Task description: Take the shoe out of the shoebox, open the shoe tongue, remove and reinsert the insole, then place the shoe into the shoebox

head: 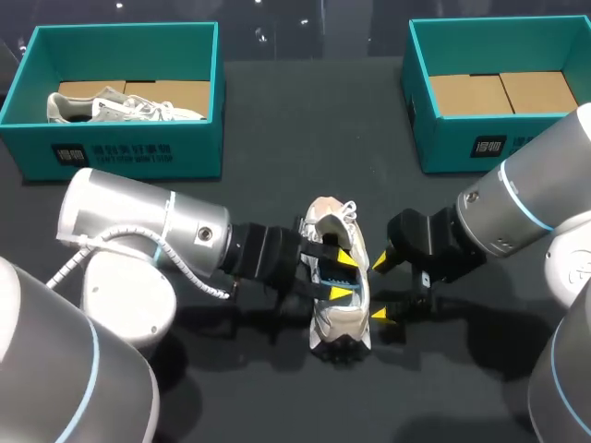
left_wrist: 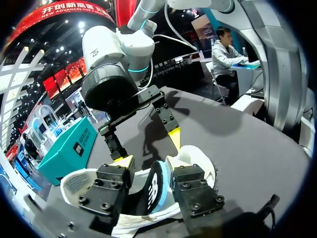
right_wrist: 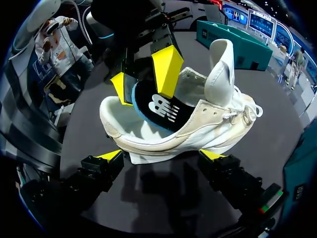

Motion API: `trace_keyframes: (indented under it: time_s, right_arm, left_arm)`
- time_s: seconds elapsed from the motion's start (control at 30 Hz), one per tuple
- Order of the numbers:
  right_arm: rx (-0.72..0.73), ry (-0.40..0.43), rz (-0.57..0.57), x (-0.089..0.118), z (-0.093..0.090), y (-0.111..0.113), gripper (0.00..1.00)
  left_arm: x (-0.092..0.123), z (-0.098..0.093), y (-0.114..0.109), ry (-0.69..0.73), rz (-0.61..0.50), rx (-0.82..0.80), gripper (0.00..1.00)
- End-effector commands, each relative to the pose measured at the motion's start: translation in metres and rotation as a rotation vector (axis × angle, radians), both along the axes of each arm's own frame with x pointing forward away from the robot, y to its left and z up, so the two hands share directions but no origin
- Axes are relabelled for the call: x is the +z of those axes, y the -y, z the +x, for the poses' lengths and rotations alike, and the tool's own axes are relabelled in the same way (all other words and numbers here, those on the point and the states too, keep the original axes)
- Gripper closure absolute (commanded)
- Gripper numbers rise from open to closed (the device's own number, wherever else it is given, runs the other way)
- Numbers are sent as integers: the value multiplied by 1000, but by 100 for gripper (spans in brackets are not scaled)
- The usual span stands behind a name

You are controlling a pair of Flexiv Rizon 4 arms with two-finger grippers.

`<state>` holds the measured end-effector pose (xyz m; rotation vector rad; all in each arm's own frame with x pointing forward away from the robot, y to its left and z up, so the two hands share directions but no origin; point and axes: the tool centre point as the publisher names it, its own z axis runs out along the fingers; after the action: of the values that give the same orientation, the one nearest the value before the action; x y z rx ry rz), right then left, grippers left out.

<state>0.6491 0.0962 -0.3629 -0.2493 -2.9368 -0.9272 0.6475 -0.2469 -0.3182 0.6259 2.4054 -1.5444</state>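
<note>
– White mesh sneaker with cream sole (head: 334, 325): position?

– It stands upright on its sole at the middle of the dark table (head: 277, 120), between both arms. The tongue (right_wrist: 220, 69) is pulled up and forward, so the mouth is open. It sits well apart from the two teal cardboard shoeboxes at the far edge. The right-hand box (head: 480, 148) has nothing in it, and the left-hand box (head: 120, 152) has another pale shoe in it (head: 120, 106).

– Step in hand?

– The insole step, I'd judge. The black foam insole with a blue rim (right_wrist: 158, 106) arches up out of the shoe mouth, with part of it down inside. From this moment alone I can't tell whether it is coming out or going back in.

– Left claw?

– The left gripper (head: 343, 276) comes in from the side and reaches over the collar. Its fingers are pinched on the raised insole, one yellow tip on each face.

– Right claw?

– The right gripper (head: 379, 288) sits a little above the table, just beside the shoe's outer side. Its jaws are spread wide and hold nothing. The sole runs just ahead of its tips, and I can't confirm contact.

– Next move calls for?

– If the insole is coming out, it needs a lift along the shoe's length so the toe end slides free. The right claw should brace the shoe so it doesn't rise with the insole. If it is going back in, feed the toe end in first and then press the heel flat. The main risk is the light shoe tipping or dragging.
</note>
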Motion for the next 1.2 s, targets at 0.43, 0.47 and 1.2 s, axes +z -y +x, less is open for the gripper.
trace_keyframes:
  time_s: [0.43,0.47,1.2]
  right_arm:
    - [-31,3,-59,39,19,90,0]
    - [-20,6,-51,40,19,91,0]
    - [-25,5,-56,43,18,90,0]
  left_arm:
    - [20,-3,-54,-19,164,-79,52]
    - [21,-3,-58,-17,174,-84,51]
    - [64,-2,-130,23,382,-321,64]
